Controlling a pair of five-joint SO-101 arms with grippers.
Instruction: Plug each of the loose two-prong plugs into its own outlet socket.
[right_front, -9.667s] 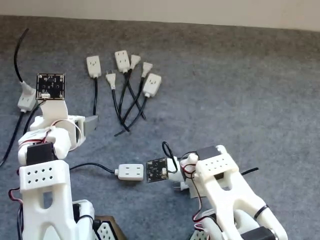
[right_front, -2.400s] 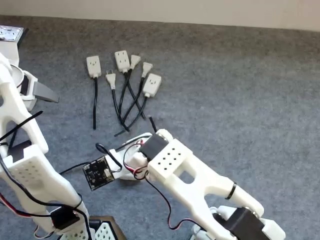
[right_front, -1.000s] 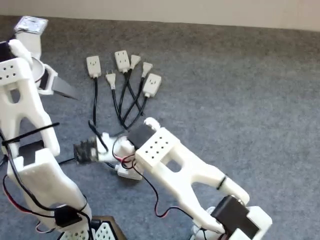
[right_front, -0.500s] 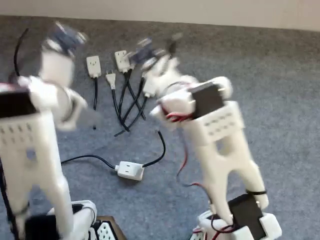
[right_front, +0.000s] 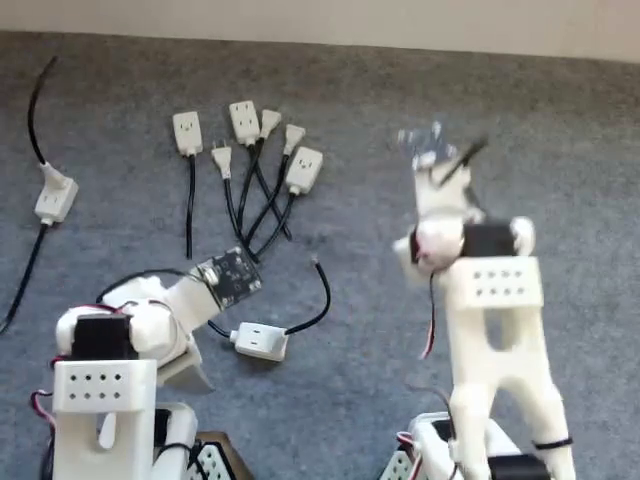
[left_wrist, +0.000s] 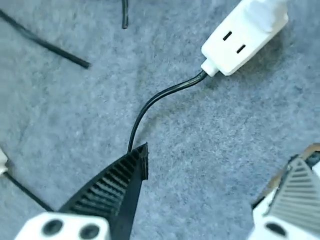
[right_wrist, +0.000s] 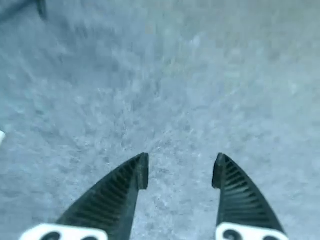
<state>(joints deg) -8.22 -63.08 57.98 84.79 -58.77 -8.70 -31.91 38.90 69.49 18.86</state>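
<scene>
DESK: Arms first. What differs from half a second back?

PHOTO: Both were up and blurred, the left beside and the right over the cluster (right_front: 250, 150) of plugs and sockets at the far side. Now the left arm (right_front: 105, 372) is folded low by its base at the near left. The right arm (right_front: 497, 300) stands tall, well to the right of the cluster, over bare grey tabletop (right_front: 560, 150).

DESK: End effectors?

PHOTO: The left end effector (left_wrist: 222, 155) gapes wide and holds nothing. Its black ribbed finger (left_wrist: 117, 187) tapers to a point over the cord (left_wrist: 165, 95). The right end effector (right_wrist: 181, 160) is parted more narrowly and is also empty, two ribbed black wedges above the nap.

DESK: And the socket?

PHOTO: The near socket (right_front: 260, 342), a smooth white oblong block with paired slots, lies flat just ahead of the left arm. It lay in the same place nearly ten seconds ago, when the right arm hung beside it. One thin black cord leaves its left end. Another curls from its right end up to a loose tip. The cluster is unmoved: three boxy white sockets and three small white plugs, their black cords crossing. A white connector (right_front: 50, 200) lies apart at the far left, cord running off both ends.

DESK: Surface?

PHOTO: Short, fuzzy grey pile, like carpet.
</scene>
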